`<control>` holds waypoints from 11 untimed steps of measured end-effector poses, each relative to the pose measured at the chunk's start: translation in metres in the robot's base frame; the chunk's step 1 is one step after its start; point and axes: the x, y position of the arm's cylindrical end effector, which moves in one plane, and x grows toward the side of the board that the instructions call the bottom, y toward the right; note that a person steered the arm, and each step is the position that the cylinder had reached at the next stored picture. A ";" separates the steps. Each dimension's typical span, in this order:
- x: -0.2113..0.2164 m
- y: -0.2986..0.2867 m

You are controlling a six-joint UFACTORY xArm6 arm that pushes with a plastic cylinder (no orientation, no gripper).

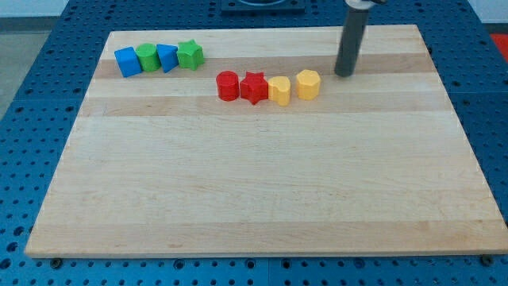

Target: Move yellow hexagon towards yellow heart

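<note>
My tip (344,74) – a bare rod, grasping nothing – is moving near the wooden worktop's (262,191) far edge, just right of the yellow plastic hexagon (308,83), which is sitting just beside the yellow plastic heart (279,90); the rod's top is cut off.

I see bright, even light from above. The board (262,183) shows soft, short shadows under the blocks and no harsh glare. Focus is reasonably sharp, edges slightly soft.

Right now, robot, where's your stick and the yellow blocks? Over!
My tip right of yellow hexagon, not touching. Yellow heart just left of it, small gap. Nothing between. Over.
</note>
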 end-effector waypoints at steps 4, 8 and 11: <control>0.005 -0.048; 0.024 -0.039; 0.034 -0.039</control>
